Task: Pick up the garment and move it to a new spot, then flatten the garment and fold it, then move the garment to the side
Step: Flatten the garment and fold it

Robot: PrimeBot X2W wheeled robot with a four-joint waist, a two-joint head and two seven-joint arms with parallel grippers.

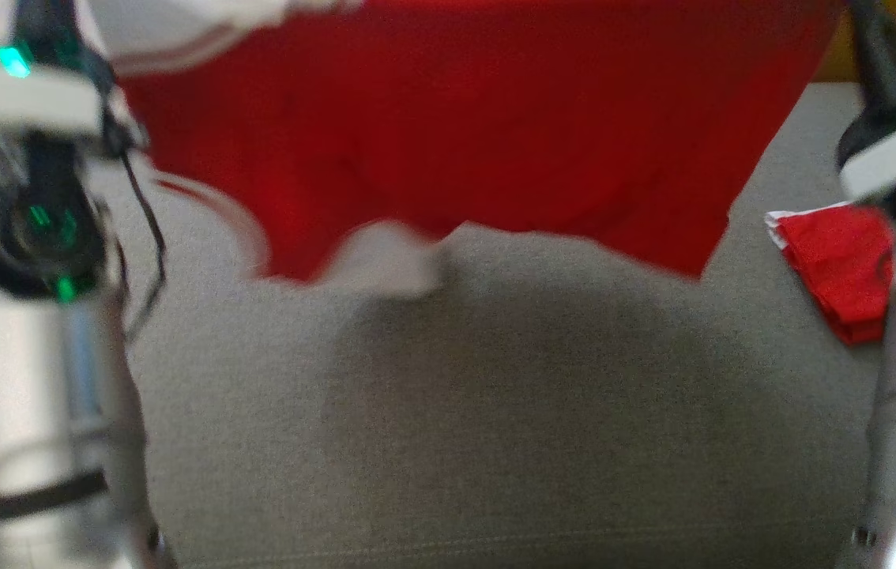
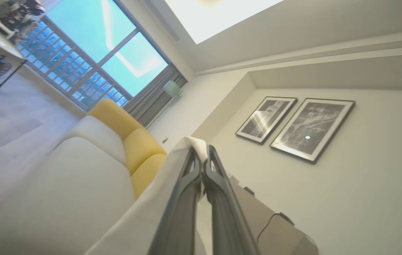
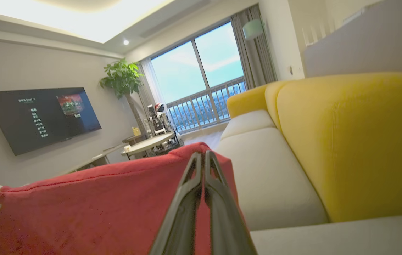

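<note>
Left claw [image 2: 201, 156], right claw [image 3: 204, 157] each clenched on garment [image 1: 448, 118] edge, grey cushion [image 1: 495, 411] beneath

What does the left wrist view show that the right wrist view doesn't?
Left wrist view: two framed pictures, and the left gripper shut on a white part of the garment. Right wrist view: a TV, a plant, and the right gripper shut on the garment's red edge. Both: the yellow sofa and the window.
</note>
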